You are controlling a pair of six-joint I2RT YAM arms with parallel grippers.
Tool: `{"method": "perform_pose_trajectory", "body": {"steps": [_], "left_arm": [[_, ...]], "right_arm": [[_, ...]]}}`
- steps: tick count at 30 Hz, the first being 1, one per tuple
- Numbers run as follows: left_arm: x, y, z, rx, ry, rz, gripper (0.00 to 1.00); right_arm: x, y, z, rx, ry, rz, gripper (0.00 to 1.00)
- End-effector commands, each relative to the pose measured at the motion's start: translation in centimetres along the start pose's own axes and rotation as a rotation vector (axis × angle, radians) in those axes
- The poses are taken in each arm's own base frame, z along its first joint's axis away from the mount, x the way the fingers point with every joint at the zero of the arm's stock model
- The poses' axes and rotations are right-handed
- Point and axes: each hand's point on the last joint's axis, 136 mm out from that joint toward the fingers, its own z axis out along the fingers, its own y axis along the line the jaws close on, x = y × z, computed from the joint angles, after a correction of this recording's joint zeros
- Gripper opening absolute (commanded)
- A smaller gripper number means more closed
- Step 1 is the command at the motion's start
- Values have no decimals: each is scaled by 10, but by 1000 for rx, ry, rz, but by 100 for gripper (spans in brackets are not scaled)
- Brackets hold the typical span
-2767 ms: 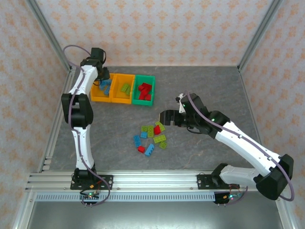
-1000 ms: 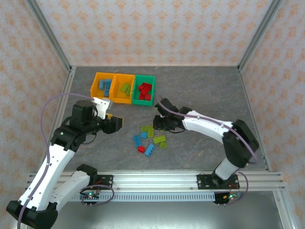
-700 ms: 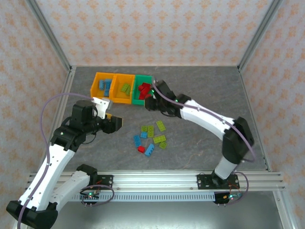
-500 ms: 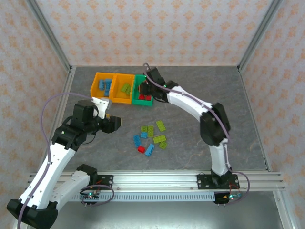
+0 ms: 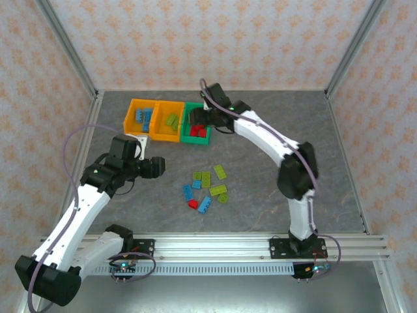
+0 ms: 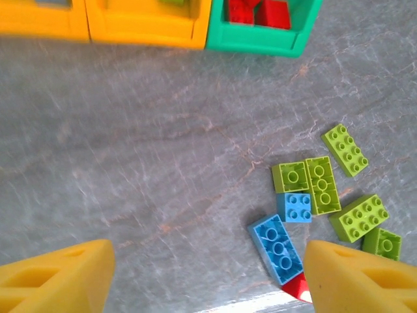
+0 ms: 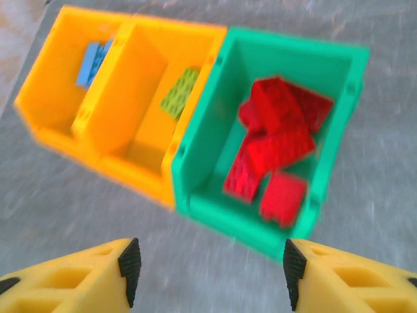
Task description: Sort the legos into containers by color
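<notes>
My right end effector point(image 7: 210, 266) is spread, empty, over the green bin point(image 7: 202, 143); its cam shows red legos point(image 7: 277, 140) piled inside. Left end effector point(image 6: 208, 268), spread too, sees loose legos point(image 6: 322, 184) on the desk point(image 6: 130, 163).

Left hand point(image 5: 159, 167) and right hand point(image 5: 197, 120) both gape wide.
</notes>
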Motion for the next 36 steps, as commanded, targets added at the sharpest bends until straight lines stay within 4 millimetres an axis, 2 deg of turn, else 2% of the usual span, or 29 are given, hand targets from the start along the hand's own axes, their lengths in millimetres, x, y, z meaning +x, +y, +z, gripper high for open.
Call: {"method": "perform_pose_trajectory", "body": {"steps": [1,4,8,10,14,21,25,30,33,36], "left_arm": [[24,-14,25,64,90,-242,75],[39,-27,37,55,97,-344,72],[56,-44,54,-10,78,-386,72],[66,-53,68,-41,90,-379,72],[79,-63,92,-95,114,-327,71],[106,-60,132,-192,244,-253,69],[124,-59,145,-205,300,-244,58],[127,-53,146,-234,307,-224,37],[121,-50,139,-251,289,-217,23],[103,-47,127,-239,228,-239,18]], "right_arm": [[27,32,-58,-211,5,6,64],[64,19,-84,-205,20,37,67],[100,-9,-99,-133,26,98,70],[111,-17,-104,-112,33,118,71],[116,-19,-109,-109,44,128,72],[114,-23,-113,-77,39,123,73],[118,-27,-111,-60,51,128,73],[126,-28,-109,-66,82,135,73],[138,-21,-108,-105,141,129,73],[153,-14,-107,-137,204,109,73]]}}
